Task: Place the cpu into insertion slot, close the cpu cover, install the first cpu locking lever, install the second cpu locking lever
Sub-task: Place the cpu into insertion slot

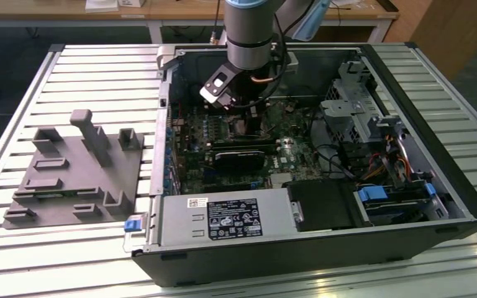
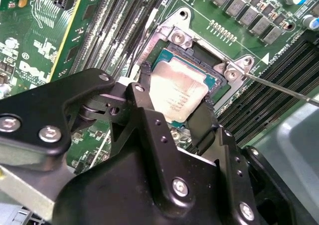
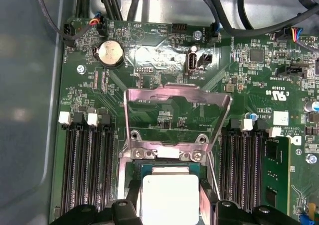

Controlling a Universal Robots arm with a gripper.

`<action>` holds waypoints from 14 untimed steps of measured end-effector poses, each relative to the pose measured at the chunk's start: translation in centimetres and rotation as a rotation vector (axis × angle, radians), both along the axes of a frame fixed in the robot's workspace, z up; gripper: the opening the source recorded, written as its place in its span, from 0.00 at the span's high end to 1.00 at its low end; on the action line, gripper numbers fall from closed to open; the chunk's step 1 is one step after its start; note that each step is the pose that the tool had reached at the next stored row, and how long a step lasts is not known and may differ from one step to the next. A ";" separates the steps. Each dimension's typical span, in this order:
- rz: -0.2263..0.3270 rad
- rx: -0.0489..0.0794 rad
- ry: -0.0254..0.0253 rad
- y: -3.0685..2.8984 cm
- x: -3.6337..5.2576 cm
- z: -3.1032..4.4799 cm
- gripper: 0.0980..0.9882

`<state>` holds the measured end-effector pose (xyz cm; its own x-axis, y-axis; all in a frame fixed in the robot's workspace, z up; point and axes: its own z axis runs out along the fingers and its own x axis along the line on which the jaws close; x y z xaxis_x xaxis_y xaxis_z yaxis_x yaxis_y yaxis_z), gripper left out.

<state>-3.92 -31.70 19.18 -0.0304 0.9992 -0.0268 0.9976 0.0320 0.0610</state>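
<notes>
Pincer (image 2: 175, 90) reaches straight down into the open case (image 1: 305, 261), its two black fingers (image 2: 203, 118) closed against opposite sides of the cpu (image 3: 169, 197). In the exterior view it hangs from the arm (image 1: 251, 31) over the rear half of the board (image 1: 222, 133).

The cpu lies flat with its dull metal top facing up, in the slot (image 2: 197, 53) or just above it; I cannot tell whether it is fully seated. It is square, so it has no long axis, and its edges run parallel to the slot's rim.

The cover (image 3: 174, 91) is swung up off the slot. It stands tilted on its hinge at the slot's edge nearest the coin cell (image 3: 110, 53), and bare board shows through its window. A thin lever (image 2: 279, 87) slants away from one corner of the slot's frame, unlatched.

Long black memory slots (image 3: 84, 170) run close along the two sides of the slot where the fingers sit, which leaves the fingers little room to spread. The cpu's edge toward the hinge is free of the fingers.

The case lies on its side on a slatted metal surface (image 1: 81, 74). A grey fixture (image 1: 72, 167) stands close beside it on the exterior view's left.
</notes>
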 end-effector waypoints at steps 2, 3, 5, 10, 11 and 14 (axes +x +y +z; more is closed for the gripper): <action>-0.002 0.000 -0.0001 0.00 0.00 0.00 0.50; -0.005 0.000 -0.0001 0.00 0.00 -0.01 0.50; -0.011 0.000 0.0001 -0.01 -0.01 -0.03 0.50; -0.012 0.000 -0.0001 0.00 -0.01 -0.04 0.50; -0.012 0.000 0.0000 0.00 -0.01 -0.05 0.49; -0.012 0.001 -0.0004 0.01 -0.01 -0.06 0.42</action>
<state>-3.93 -31.69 19.12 -0.0181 0.9995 -0.0263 0.9979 0.0197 0.0614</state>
